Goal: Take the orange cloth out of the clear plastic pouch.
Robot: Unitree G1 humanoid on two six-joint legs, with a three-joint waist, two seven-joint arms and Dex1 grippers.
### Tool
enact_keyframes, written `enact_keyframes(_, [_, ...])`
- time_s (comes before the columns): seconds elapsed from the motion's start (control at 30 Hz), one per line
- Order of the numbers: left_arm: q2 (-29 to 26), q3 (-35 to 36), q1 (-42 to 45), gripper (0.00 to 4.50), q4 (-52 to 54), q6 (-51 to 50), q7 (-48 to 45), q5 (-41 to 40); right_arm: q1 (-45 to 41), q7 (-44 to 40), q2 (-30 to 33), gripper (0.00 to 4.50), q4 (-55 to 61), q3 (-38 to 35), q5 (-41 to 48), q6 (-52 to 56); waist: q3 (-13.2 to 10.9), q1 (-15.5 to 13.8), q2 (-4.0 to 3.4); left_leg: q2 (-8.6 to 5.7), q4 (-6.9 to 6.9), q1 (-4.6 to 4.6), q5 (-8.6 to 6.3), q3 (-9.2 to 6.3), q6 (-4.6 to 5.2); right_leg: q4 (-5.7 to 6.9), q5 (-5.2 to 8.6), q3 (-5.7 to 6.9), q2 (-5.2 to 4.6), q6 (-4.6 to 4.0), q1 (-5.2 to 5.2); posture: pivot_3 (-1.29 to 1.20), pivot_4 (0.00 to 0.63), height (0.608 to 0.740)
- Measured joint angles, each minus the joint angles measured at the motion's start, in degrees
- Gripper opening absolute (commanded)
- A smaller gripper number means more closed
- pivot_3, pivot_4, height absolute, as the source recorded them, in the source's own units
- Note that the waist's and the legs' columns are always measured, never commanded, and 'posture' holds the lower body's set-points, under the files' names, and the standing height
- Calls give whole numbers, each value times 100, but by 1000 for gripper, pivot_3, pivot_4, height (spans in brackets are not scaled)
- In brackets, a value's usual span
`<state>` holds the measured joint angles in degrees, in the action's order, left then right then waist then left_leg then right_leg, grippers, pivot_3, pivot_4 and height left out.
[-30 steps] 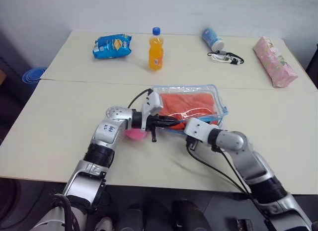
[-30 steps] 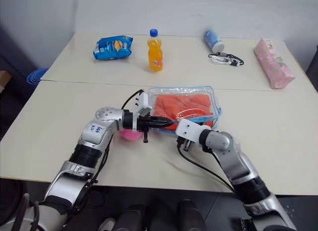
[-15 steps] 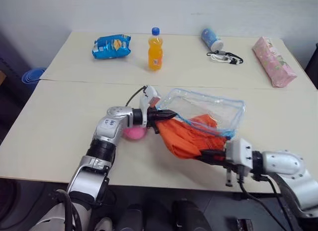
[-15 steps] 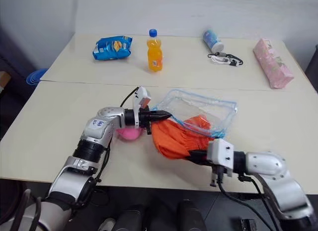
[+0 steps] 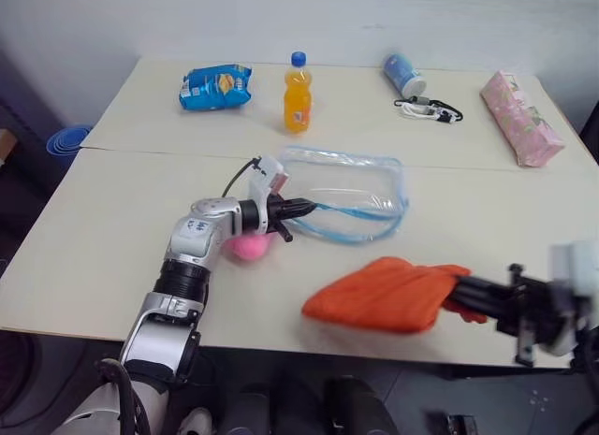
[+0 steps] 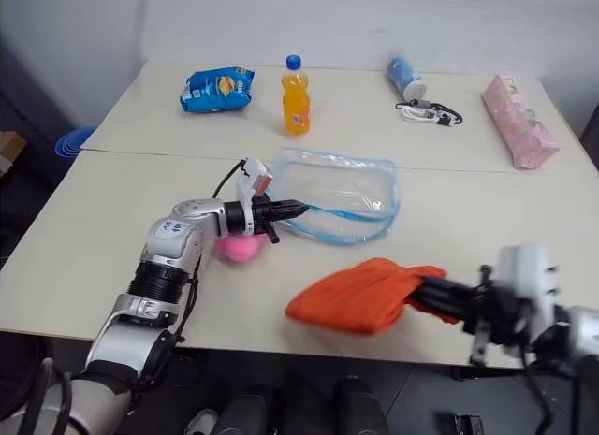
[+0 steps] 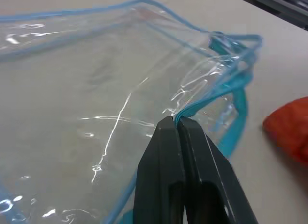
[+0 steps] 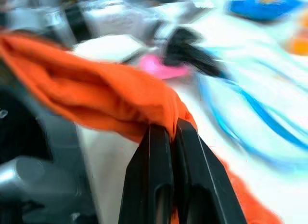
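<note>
Pinching the blue-edged rim of the clear plastic pouch (image 5: pixel 348 196), the left gripper (image 5: pixel 304 209) is clamped on that edge near the mouth, which likely anchors the bag on the table (image 5: pixel 112 229) so it does not follow the cloth. The right gripper (image 5: pixel 460 289) is clenched on one end of the orange cloth (image 5: pixel 388 294), holding it level near the table's front edge, well apart from the pouch. The pouch looks empty: only table shows through its glossy walls. A pink ball (image 5: pixel 251 245) sits just beside the left wrist. By my reading, the removal itself is done.
</note>
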<state>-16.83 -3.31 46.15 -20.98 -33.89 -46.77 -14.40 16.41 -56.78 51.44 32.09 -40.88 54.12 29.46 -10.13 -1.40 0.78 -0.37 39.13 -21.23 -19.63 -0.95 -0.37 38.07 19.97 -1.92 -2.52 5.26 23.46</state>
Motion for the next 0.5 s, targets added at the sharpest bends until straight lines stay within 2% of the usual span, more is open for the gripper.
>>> enact_keyframes(0.13, [-80,-9,-138,0,252,-67,-43,-2,-775,75,43,16,-1141,-57,-526,-351,0,20,0,1,-3,2,0,5,0,0,0,-5,1,0,3,0,150,740])
enact_keyframes(0.3, [-136,-166,-260,0,471,-110,-150,-2,-1983,236,44,16,-2895,346,-1939,-1919,1,16,-3,0,-6,1,2,8,-2,3,0,-5,2,0,8,0,150,740])
enact_keyframes(0.4, [-205,-256,-294,0,512,-115,-287,-2,-2030,96,42,16,-3550,800,-2850,-3151,2,12,-3,0,-7,-2,2,12,-2,2,0,-5,2,0,12,0,150,740])
enact_keyframes(0.5, [-300,-383,-401,0,675,-114,-406,-1,-1455,-366,43,16,-3828,1290,-3507,-4155,2,-4,-3,1,-8,-4,1,10,-1,-1,0,-3,1,0,10,0,150,740])
